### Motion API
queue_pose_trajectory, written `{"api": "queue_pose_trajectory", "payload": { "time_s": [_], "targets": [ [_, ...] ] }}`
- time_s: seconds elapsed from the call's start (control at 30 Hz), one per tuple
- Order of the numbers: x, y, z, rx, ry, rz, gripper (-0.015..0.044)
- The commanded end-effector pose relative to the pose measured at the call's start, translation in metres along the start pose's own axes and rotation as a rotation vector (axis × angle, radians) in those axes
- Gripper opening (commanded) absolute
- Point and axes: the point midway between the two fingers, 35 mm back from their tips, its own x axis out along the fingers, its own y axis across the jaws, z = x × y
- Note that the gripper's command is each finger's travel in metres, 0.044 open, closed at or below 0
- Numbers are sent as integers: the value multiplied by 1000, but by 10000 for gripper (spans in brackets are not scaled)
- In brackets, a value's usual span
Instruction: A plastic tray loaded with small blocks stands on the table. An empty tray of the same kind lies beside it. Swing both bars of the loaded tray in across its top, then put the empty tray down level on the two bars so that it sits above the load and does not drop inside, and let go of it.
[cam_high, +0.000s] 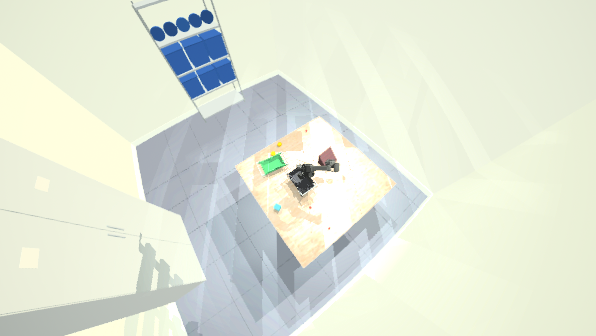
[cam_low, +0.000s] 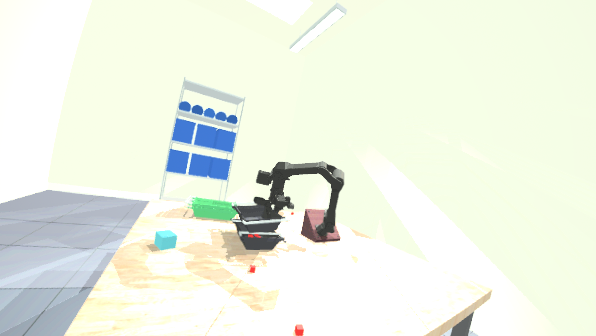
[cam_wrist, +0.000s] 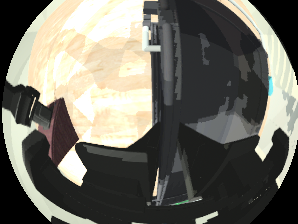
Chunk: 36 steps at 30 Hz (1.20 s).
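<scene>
The loaded dark tray (cam_low: 260, 241) (cam_high: 305, 186) stands mid-table with red blocks showing inside. Its white wire bars (cam_low: 261, 221) lie across its top. The empty dark tray (cam_low: 250, 212) (cam_wrist: 215, 75) sits level just above the loaded one, at the bars; I cannot tell whether it rests on them. My gripper (cam_low: 276, 205) (cam_high: 306, 173) (cam_wrist: 168, 125) is shut on the empty tray's near wall, which runs upright between the fingers in the wrist view.
A green tray (cam_low: 212, 207) (cam_high: 272, 165) lies behind the stack. A cyan cube (cam_low: 165, 240) (cam_high: 277, 207) and small red blocks (cam_low: 252, 269) lie on the table. The arm's maroon base (cam_low: 315, 226) (cam_high: 327, 154) stands to the right. A shelf (cam_low: 202, 145) stands against the far wall.
</scene>
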Motion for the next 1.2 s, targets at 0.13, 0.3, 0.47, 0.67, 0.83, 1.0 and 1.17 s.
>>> {"api": "queue_pose_trajectory", "payload": {
  "time_s": [0.13,0.3,0.47,0.67,0.83,1.0,1.17],
  "targets": [
    [5,2,2,-2,-2,11,0],
    [14,6,6,-4,-5,29,0],
    [14,7,6,-4,-5,30,0],
    [14,7,6,-4,-5,30,0],
    [14,7,6,-4,-5,30,0],
    [14,7,6,-4,-5,30,0],
    [14,7,6,-4,-5,30,0]
  ]
}}
